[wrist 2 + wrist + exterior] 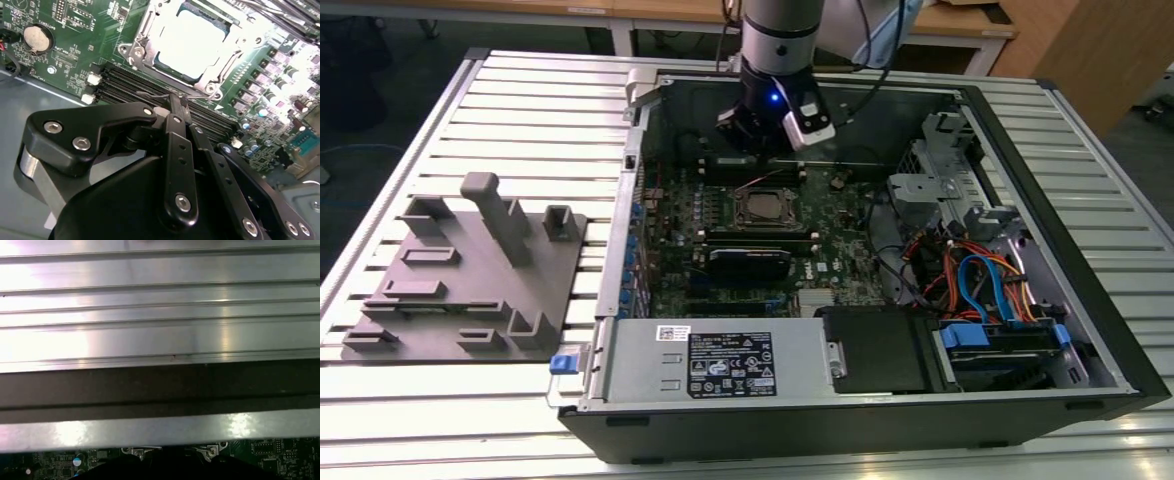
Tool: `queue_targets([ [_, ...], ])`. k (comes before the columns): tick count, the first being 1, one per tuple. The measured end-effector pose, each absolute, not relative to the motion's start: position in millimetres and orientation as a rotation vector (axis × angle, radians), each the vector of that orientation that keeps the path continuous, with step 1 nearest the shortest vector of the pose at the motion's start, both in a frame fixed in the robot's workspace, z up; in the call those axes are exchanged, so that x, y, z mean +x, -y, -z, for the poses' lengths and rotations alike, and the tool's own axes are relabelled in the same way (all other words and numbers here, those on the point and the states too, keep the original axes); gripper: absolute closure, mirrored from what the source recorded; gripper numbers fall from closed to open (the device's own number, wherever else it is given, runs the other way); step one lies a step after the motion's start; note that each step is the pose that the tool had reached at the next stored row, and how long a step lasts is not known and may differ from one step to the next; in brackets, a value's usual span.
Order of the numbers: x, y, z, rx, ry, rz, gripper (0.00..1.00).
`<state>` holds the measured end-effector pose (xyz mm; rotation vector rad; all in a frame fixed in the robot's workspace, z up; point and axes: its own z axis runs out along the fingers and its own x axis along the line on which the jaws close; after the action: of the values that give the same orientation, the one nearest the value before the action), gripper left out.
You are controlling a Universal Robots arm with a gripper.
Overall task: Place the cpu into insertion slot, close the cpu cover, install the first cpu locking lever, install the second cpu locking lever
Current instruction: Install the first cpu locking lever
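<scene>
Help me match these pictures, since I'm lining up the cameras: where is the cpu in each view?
Exterior view: the cpu sits in the silvery socket near the middle of the motherboard.
Second wrist view: the cpu is bright silver, framed by the cpu cover, beyond the memory slots.
First wrist view: ribbed table, dark case wall.
Shared landmark: the green motherboard.

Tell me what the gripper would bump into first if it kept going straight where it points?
Probably the thin wire lever right at the tips of the gripper, in the second wrist view. Just behind it lie the black memory slots. Depth is hard to judge.
</scene>
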<state>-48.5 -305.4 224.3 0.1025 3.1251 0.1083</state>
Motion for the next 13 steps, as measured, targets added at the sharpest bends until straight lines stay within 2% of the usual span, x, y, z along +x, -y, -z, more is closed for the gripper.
queue_targets([
  [13, -37.4, 302.3, -218.8, 0.102, -3.125, -0.108, 0.90],
])
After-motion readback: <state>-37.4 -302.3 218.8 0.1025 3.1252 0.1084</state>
